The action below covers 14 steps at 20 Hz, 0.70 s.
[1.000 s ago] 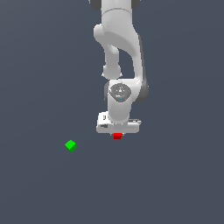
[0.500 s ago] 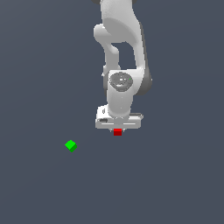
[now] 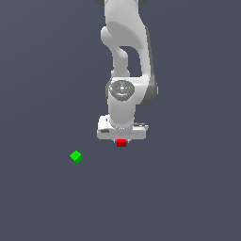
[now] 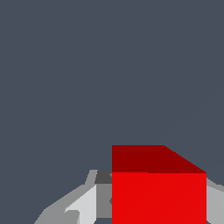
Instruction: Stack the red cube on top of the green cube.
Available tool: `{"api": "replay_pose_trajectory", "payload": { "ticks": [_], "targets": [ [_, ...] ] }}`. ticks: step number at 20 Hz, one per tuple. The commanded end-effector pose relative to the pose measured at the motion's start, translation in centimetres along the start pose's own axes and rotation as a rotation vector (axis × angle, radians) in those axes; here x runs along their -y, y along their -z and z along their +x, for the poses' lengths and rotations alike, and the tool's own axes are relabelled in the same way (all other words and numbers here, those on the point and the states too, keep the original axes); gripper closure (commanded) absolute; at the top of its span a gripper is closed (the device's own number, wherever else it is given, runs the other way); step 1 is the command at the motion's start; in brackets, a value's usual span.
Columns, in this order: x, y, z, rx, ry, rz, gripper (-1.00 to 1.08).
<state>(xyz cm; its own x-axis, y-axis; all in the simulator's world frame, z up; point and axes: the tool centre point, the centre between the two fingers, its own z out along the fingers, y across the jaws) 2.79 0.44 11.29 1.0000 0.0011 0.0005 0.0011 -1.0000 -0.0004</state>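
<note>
Red cube (image 3: 121, 143) sits directly under my hand, showing just below the white body in the exterior view. In the wrist view it fills the near field between my jaws (image 4: 148, 205), with grey finger metal close against it on both sides. I read this as a closed hold on the cube, though the contact faces themselves are hidden. Whether it is clear of the desk (image 3: 188, 197) I cannot tell from these views.

Green cube (image 3: 76, 156) lies well apart, toward the exterior view's left and a little nearer the camera, resting corner-on like a diamond. It does not appear in the wrist view.

Step in hand, as I judge it: carry the red cube over to the green one.

Notes for doing it well:
- Gain enough height first so the red cube's underside clears the green top with margin.
- Travel sideways at that height, not diagonally down.
- The green cube is turned relative to mine; rotate my wrist so faces line up before descending.
- Centre above, lower slowly, release only once the red cube rests flat.
- Risk: an off-centre drop tips it off such a small base.
</note>
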Motion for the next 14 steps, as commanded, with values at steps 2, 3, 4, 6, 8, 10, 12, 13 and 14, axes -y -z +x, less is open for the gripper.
{"api": "replay_pose_trajectory", "payload": {
  "ticks": [2, 3, 4, 6, 8, 10, 12, 13, 14],
  "targets": [
    [-2.6, -0.6, 0.3, 0.0, -0.002, 0.0, 1.08],
    [-3.5, -0.8, 0.5, 0.0, -0.002, 0.0, 1.08],
    [-4.5, -1.0, 0.6, 0.0, -0.002, 0.0, 1.08],
    [-6.6, -1.5, 0.9, 0.0, -0.001, -0.001, 1.08],
    [-8.8, -2.0, 1.3, 0.0, -0.001, -0.001, 1.08],
    [-11.0, -2.5, 1.6, 0.0, -0.001, -0.001, 1.08],
    [-13.2, -3.0, 2.0, 0.0, -0.001, -0.001, 1.08],
    [-14.3, -3.3, 2.2, 0.0, -0.001, -0.001, 1.08],
    [-15.4, -3.5, 2.4, 0.0, -0.001, -0.001, 1.08]
  ]
}}
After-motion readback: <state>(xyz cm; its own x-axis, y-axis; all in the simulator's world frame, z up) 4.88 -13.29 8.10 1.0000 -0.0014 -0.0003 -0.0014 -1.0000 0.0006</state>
